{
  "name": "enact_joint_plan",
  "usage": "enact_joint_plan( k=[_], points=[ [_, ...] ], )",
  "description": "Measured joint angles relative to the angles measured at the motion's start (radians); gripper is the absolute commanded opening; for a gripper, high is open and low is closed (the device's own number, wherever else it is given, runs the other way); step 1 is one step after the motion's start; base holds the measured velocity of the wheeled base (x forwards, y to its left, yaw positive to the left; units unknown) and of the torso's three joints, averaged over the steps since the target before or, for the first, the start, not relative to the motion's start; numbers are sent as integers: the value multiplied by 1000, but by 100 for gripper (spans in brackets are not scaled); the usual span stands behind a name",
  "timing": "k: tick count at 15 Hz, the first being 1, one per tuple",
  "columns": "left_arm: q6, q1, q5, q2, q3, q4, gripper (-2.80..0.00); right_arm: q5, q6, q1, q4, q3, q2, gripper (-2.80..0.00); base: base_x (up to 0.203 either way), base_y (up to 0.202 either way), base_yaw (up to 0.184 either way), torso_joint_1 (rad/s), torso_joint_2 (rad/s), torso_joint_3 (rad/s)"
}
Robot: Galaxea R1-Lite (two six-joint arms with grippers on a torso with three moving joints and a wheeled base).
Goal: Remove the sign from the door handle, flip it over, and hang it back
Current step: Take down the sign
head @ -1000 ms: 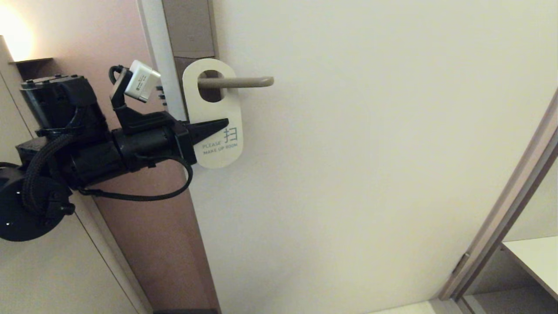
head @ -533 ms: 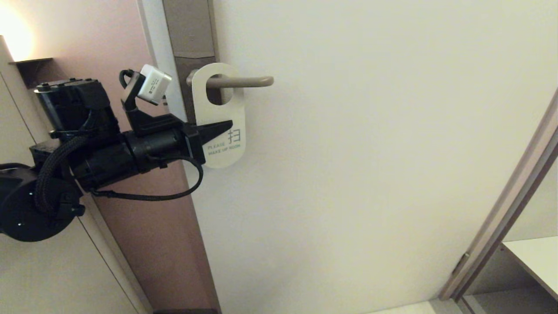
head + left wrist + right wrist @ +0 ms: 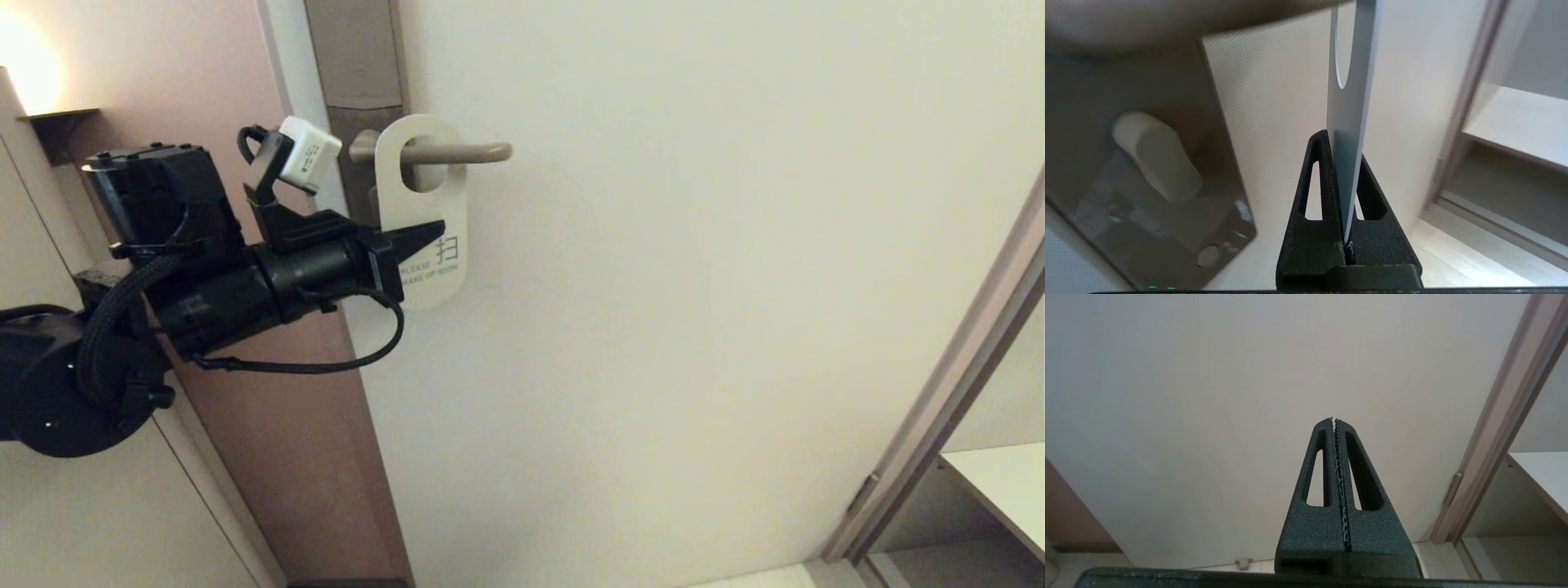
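Item, my left gripper [image 3: 433, 233]: fingers clamped on the sign [image 3: 424, 214], biting its lower half from the 9 o'clock edge. Item, the sign: white face showing, oval hole around the door handle [image 3: 457, 152], partway along the lever toward its free end at 3 o'clock. Item, door panel [image 3: 694, 286]: bare from 3 to 6 o'clock of the sign. Item, my right gripper [image 3: 1334, 420]: fingers pressed together, holding nothing

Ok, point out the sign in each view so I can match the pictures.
Head view: the sign hangs on the door handle, upper left of centre, pinched by the left gripper.
Left wrist view: edge-on, centre, between the fingers.
Right wrist view: not in it.
Shared landmark: the pale door.
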Motion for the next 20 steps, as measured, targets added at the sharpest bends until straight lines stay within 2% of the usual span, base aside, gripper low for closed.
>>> enact_joint_plan(
  k=[6,11,20],
  points=[
    [16,-78,133,2,-20,-1,-280,0,0,0,0,0,0,-280,0,0,0,0,0,0],
    [14,-116,202,17,-34,-2,-280,1,0,0,0,0,0,-280,0,0,0,0,0,0],
    [10,-127,216,72,-79,-10,-280,0,0,0,0,0,0,-280,0,0,0,0,0,0]
  ],
)
